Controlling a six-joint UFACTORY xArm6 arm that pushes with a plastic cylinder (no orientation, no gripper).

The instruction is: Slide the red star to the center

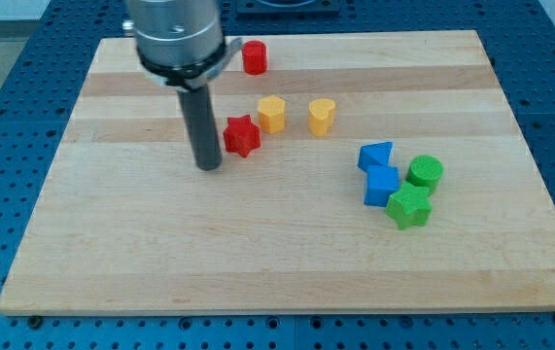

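The end effector was a bare rod with no jaws and held nothing; its tip [208, 166] rested on the table [112, 243], just left of and slightly below the red star [242, 135], apparently close to touching. The star lay left of and above the table's centre, so a push toward the view's lower right seemed required. A yellow block [271, 113] stood just beside the star, upper right.

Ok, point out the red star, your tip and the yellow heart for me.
red star [242, 135]: camera view, on its top face.
my tip [208, 166]: camera view, the rod's very lower end, just to the star's left.
yellow heart [322, 114]: camera view, on its top face.
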